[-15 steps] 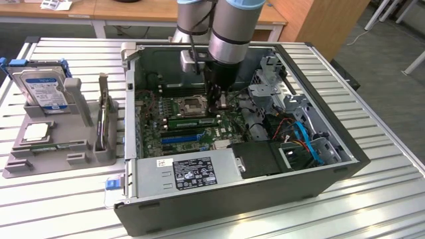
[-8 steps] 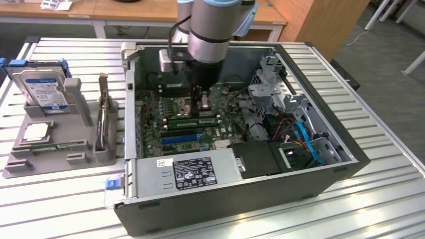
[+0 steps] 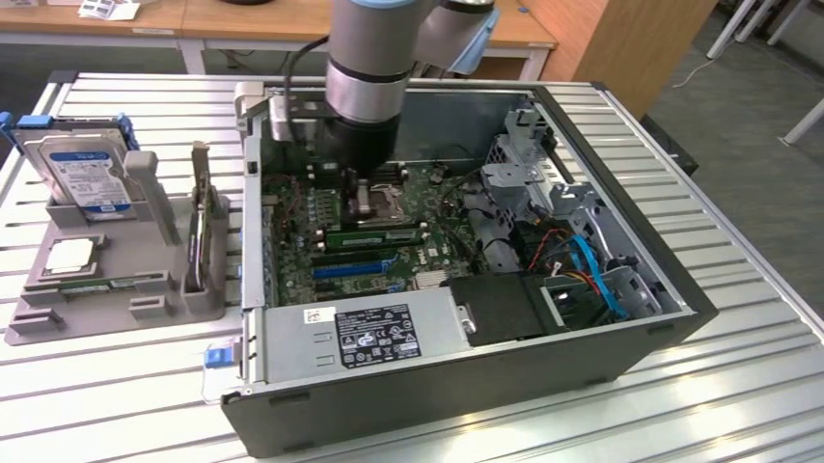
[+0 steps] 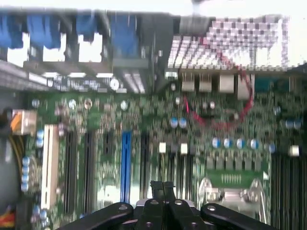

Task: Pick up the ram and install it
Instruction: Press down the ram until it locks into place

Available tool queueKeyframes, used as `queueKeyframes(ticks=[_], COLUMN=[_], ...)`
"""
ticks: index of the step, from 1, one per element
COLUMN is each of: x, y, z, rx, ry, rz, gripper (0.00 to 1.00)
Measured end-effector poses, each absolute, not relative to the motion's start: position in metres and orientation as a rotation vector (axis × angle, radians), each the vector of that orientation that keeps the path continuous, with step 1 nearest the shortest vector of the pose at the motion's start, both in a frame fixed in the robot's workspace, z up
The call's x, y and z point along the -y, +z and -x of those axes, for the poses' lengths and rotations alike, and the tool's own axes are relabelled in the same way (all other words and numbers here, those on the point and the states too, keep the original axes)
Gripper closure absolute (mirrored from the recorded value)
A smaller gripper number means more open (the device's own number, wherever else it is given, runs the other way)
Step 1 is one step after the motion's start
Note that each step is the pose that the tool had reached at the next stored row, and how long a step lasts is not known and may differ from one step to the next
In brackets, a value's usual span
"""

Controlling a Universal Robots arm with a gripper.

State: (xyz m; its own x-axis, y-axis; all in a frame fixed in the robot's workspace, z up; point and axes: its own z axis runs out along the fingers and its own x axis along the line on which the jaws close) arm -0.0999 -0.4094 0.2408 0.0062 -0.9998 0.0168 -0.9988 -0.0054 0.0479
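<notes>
The table [image 3: 747,318] is ribbed metal with a dull sheen; the computer case [image 3: 515,371] looks matt dark-grey metal; the parts holder [image 3: 142,289] is matt grey plastic; the arm [image 3: 367,68] is smooth brushed silver; the heatsink [image 4: 230,40] shows bright finned metal.

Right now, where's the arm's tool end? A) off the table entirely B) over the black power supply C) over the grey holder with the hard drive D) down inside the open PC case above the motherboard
D: in the exterior view the arm reaches down into the open PC case, ending above the motherboard, and the wrist view looks straight onto the board's slots with the gripper low over it.
</notes>
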Motion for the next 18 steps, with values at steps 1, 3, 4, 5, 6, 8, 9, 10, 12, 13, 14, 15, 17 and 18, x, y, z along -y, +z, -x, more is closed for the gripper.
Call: queueKeyframes(ticks=[1, 3, 4, 5, 6, 8, 9, 10, 12, 13, 14, 15, 17, 18], x=[0.409, 0.409, 0.409, 0.409, 0.409, 0.409, 0.410, 0.409, 0.410, 0.410, 0.410, 0.410, 0.410, 0.409], y=[0.241, 0.241, 0.240, 0.238, 0.236, 0.232, 0.231, 0.229, 0.225, 0.224, 0.222, 0.220, 0.220, 0.223], z=[0.104, 0.110, 0.110, 0.110, 0.110, 0.110, 0.110, 0.110, 0.110, 0.110, 0.110, 0.111, 0.111, 0.110], rx=[2.182, 2.182, 2.182, 2.181, 2.182, 2.181, 2.182, 2.182, 2.181, 2.181, 2.181, 2.180, 2.180, 2.183], ry=[-0.033, -0.032, -0.032, -0.032, -0.032, -0.032, -0.032, -0.032, -0.032, -0.032, -0.032, -0.031, -0.032, -0.033], rz=[-2.195, -2.194, -2.194, -2.194, -2.195, -2.195, -2.195, -2.195, -2.194, -2.193, -2.193, -2.193, -2.193, -2.196], gripper=[0.89, 0.89, 0.89, 0.89, 0.89, 0.89, 0.89, 0.89, 0.89, 0.89, 0.89, 0.89, 0.89, 0.89])
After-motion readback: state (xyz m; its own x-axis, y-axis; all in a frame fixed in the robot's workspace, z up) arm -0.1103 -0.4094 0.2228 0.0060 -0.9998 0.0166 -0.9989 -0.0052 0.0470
